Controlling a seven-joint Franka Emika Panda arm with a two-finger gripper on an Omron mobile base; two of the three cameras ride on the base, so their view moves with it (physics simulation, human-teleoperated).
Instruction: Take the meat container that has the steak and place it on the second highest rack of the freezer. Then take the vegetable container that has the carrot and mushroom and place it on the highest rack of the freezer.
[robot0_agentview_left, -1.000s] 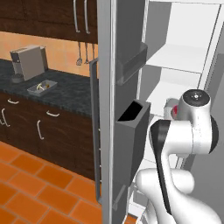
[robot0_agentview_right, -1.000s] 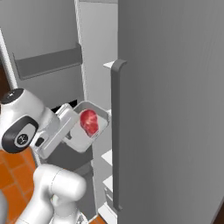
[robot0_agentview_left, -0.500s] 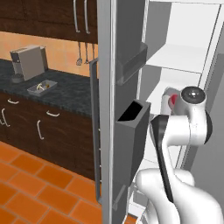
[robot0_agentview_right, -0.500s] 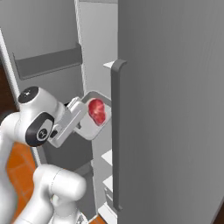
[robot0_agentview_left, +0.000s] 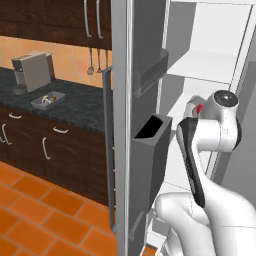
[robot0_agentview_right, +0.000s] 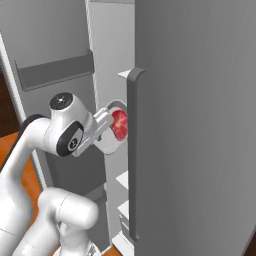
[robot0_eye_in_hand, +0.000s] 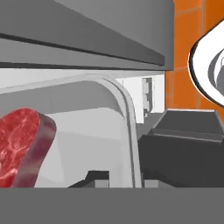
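In the right base view my gripper is shut on the near rim of the meat container, a pale shallow tray. It holds the tray tilted inside the open freezer. The red steak lies in it. The hand view shows the steak at the left and the tray's curved rim running between my finger tips. From the left base view a bit of the steak shows past my wrist, about level with a white shelf. The highest rack is above it. The vegetable container sits on the dark counter.
The freezer's open door with its dark bins stands left of my arm. The closed grey door with a long handle is close on the right. A coffee machine stands on the counter above dark cabinets.
My arm has reached further up and into the freezer, carrying the meat container with the steak closer to the shelf. The vegetable container has stayed put.
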